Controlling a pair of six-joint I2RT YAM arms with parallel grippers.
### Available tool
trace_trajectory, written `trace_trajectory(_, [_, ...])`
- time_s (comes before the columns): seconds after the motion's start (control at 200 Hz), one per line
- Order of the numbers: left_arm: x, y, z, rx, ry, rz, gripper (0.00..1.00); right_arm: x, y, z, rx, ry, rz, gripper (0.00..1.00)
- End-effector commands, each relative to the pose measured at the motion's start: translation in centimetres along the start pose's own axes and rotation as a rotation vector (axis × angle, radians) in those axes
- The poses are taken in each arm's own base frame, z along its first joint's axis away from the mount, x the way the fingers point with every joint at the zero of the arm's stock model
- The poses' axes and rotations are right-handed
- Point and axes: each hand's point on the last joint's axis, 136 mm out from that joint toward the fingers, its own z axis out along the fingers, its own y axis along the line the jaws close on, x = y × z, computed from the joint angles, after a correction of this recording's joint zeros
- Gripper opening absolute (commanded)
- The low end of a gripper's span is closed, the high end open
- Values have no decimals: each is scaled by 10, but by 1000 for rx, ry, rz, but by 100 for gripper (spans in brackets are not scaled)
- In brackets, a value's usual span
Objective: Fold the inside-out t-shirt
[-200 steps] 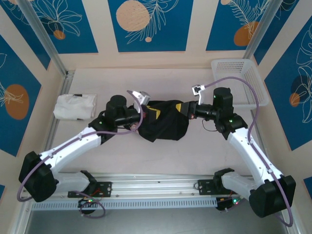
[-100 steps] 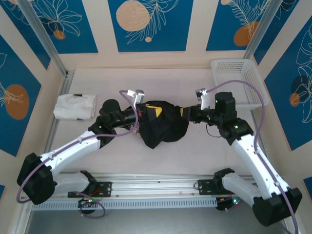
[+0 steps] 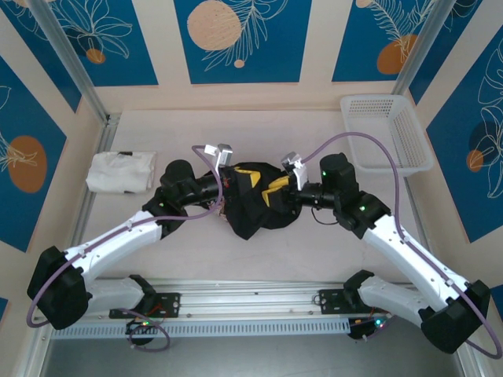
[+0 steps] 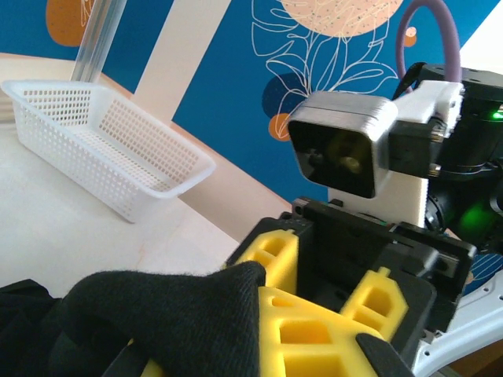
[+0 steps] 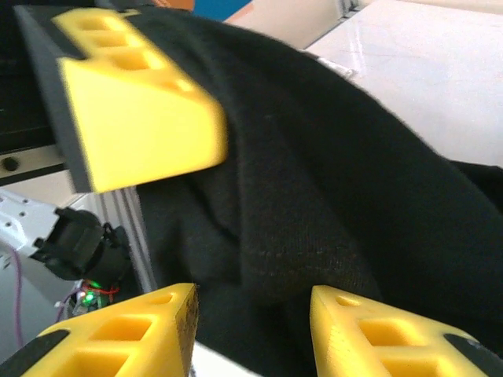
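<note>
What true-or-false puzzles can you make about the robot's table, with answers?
1. The black t-shirt is spread out flat. False: it is bunched in a heap.
2. A white basket sits at the far right corner. True.
3. The white folded garment is inside the basket. False: it lies on the table, at the left.
4. The right gripper has its jaws apart, with black cloth between them. True.

The t-shirt [image 3: 259, 208] is black with a pinkish print. The right pincer [image 5: 251, 310] is yellow-tipped. Basket [image 3: 389, 133]: white lattice. Folded garment [image 3: 119, 170]: white. Worktop [image 3: 196, 129]: pale. Wall panels [image 3: 259, 47]: blue, white leaf outlines, orange discs.
</note>
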Motion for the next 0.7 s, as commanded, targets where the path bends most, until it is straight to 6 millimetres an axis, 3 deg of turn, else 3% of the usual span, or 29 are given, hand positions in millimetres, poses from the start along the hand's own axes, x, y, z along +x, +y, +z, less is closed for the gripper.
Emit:
trace_trajectory(0.0, [-8,-3,-4,2,-26,24,0,-13,-7,1,42,-55,-22,39])
trace_trajectory(0.1, [-7,-3,-4,-2,-26,27,0,-14,-8,1,48,-66,-18,31])
trace_trajectory(0.195, [-6,-1,-4,-10,-23,30,0,-15,-7,0,45,-69,-18,9])
trace_trajectory(0.25, [-6,1,-5,-23,-22,35,0,-16,-5,-2,39,-69,-25,2])
trace_trajectory(0.41, [0,30,-10,-186,-4,42,0,-28,11,-22,5,-93,-58,0])
trace_trajectory(0.49, [7,49,-16,-299,27,71,9,-40,27,-30,-74,-130,-47,0])
trace_trajectory(0.605, [13,73,-30,-454,70,112,36,-51,45,-29,-198,-148,2,0])
trace_trajectory(0.695, [15,78,-41,-512,87,144,47,-55,44,-24,-215,-146,49,0])
